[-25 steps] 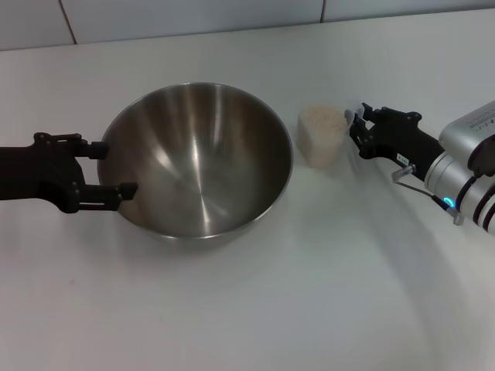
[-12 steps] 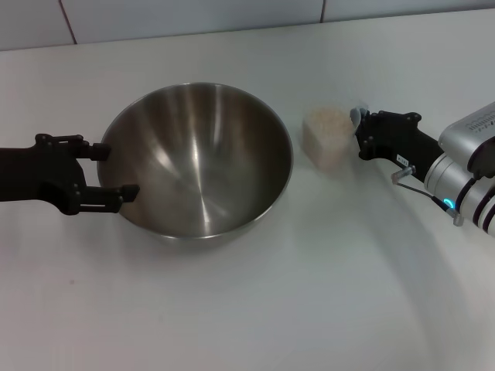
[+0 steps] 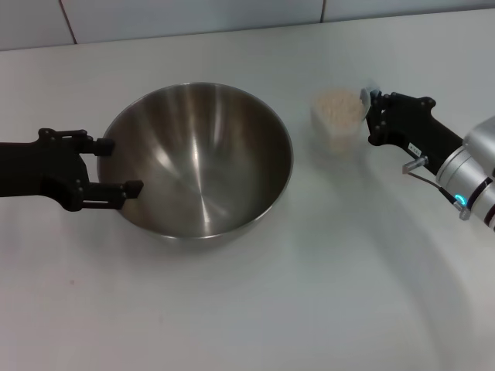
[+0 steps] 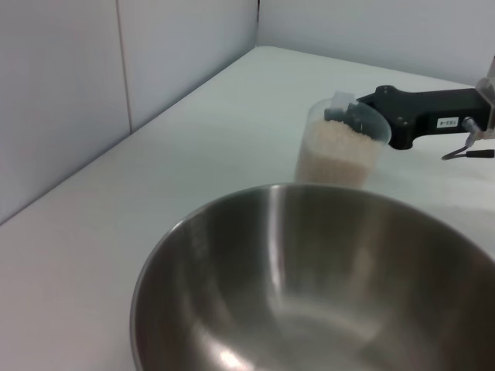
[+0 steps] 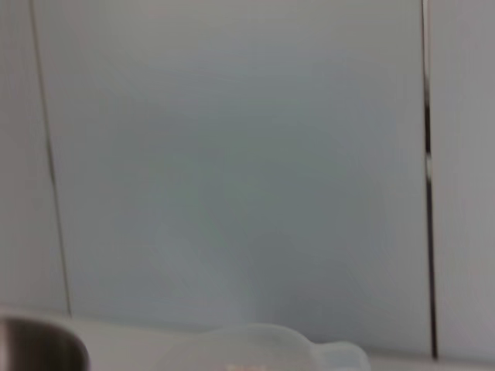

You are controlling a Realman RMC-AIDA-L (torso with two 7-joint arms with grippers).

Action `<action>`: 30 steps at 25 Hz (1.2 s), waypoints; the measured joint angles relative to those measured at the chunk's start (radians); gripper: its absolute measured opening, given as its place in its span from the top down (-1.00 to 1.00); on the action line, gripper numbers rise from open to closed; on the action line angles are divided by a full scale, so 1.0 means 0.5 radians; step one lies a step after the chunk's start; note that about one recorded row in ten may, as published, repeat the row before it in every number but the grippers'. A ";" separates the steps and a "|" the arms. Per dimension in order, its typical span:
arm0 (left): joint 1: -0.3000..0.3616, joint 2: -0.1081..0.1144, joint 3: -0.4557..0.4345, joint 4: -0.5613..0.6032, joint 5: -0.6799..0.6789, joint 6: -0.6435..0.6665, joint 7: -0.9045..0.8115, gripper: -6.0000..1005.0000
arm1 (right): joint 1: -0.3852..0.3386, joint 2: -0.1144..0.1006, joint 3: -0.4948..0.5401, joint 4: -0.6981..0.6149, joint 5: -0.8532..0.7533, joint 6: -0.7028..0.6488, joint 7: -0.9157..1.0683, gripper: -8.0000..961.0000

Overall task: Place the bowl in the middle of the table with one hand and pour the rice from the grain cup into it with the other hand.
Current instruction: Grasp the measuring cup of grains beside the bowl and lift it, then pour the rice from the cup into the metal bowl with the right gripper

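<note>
The steel bowl (image 3: 203, 158) stands on the white table (image 3: 255, 309), left of centre. My left gripper (image 3: 122, 165) is open, its two fingers spread beside the bowl's left rim. My right gripper (image 3: 369, 104) is shut on the handle of the clear grain cup (image 3: 338, 122), which is upright, full of rice (image 3: 338, 104) and lifted a little off the table, right of the bowl. In the left wrist view the cup (image 4: 339, 154) stands beyond the bowl (image 4: 309, 294), with the fingers of the right gripper (image 4: 344, 112) seen through its clear wall. Of the cup, the right wrist view shows only the rim (image 5: 263, 348) and the top of the handle.
A pale tiled wall (image 3: 193, 15) runs along the table's far edge. The right wrist view faces the wall (image 5: 232, 154), with the bowl's rim (image 5: 39, 344) at one corner.
My right gripper has lifted the grain cup off the table and drawn it a little away from the bowl. My left gripper has shifted slightly by the bowl's rim. The bowl has not moved.
</note>
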 joint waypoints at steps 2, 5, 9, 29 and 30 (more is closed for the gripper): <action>-0.004 -0.001 0.000 0.002 0.000 0.002 -0.003 -0.62 | -0.014 -0.001 0.002 -0.006 0.006 -0.123 -0.010 0.98; -0.015 -0.003 0.000 0.009 -0.002 0.010 -0.009 -0.62 | -0.016 -0.002 0.017 -0.008 0.050 -0.324 -0.104 0.98; -0.019 -0.003 0.025 0.046 -0.003 0.013 -0.016 -0.62 | 0.066 -0.003 0.022 -0.003 0.078 -0.478 -0.271 0.98; -0.031 -0.007 0.077 0.157 -0.007 0.029 -0.056 -0.62 | 0.259 0.009 0.143 0.791 0.051 -0.491 -3.429 0.98; -0.037 -0.006 0.077 0.157 -0.007 0.025 -0.056 -0.62 | 0.252 0.010 0.139 0.808 0.039 -0.501 -3.564 0.98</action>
